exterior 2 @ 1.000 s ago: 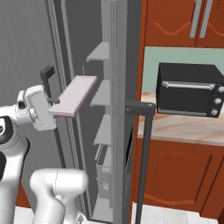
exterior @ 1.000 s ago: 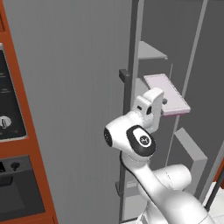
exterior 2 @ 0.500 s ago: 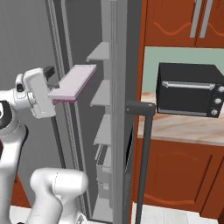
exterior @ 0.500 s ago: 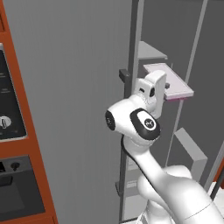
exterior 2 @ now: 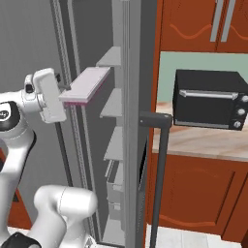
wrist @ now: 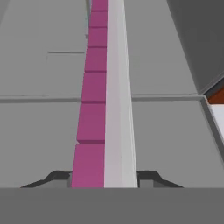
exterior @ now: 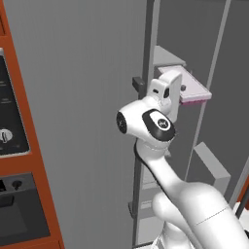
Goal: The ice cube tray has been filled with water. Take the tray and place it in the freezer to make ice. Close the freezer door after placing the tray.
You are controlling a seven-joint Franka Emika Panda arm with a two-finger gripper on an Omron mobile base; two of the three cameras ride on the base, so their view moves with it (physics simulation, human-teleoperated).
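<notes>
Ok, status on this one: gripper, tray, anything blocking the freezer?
Gripper shut on ice cube tray. Tray held level at the open freezer, beside an upper shelf, not yet set down. Nothing seen in the way.

Red-brown wood cabinets (exterior 2: 193,193) fill the room at 3 o'clock; a black toaster oven (exterior 2: 209,105) sits on a pale counter (exterior 2: 203,145) against a pale green wall (exterior 2: 203,60); at 9 o'clock, a black wall oven (exterior: 12,160) in orange trim.
</notes>
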